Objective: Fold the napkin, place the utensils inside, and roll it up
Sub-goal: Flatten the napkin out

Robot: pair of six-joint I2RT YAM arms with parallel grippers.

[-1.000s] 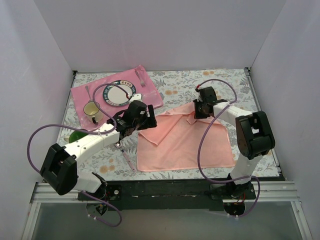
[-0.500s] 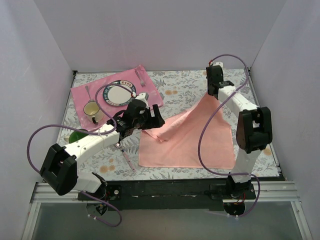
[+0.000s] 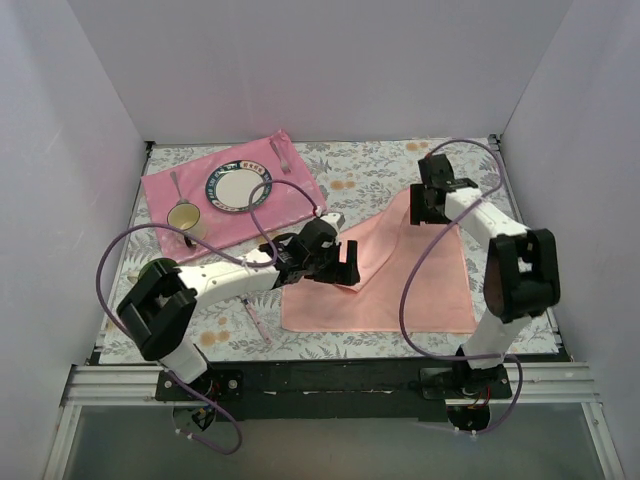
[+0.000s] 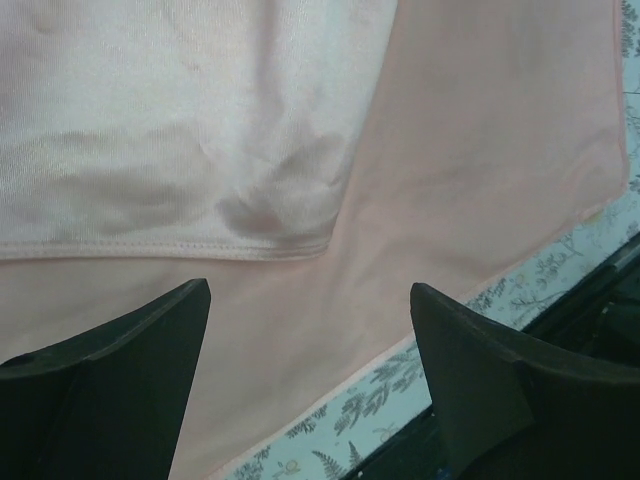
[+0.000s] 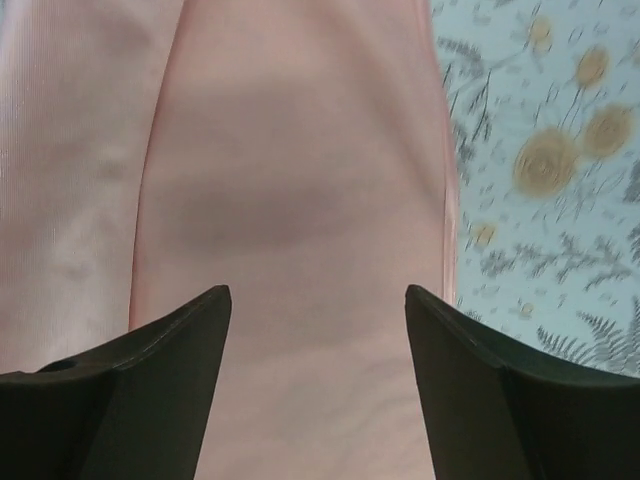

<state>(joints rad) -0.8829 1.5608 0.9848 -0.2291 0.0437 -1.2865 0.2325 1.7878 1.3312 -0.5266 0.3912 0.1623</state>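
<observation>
Pale lavender-white walls (image 3: 300, 60) on three sides — a floral-clothed table (image 3: 370, 175), black rail (image 3: 330, 380) at its near edge

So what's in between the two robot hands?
Only the napkin: in the top view its pink cloth fills the stretch from the left gripper to the right gripper.

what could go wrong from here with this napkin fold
1. The left gripper hangs open over a rumpled flap of the napkin. Closing there might pinch both layers.
2. The right gripper is open over the far corner, which lies skewed, so the fold may come out crooked.
3. A thin utensil lies beside the napkin near the left arm, and a sweep could knock it.
</observation>
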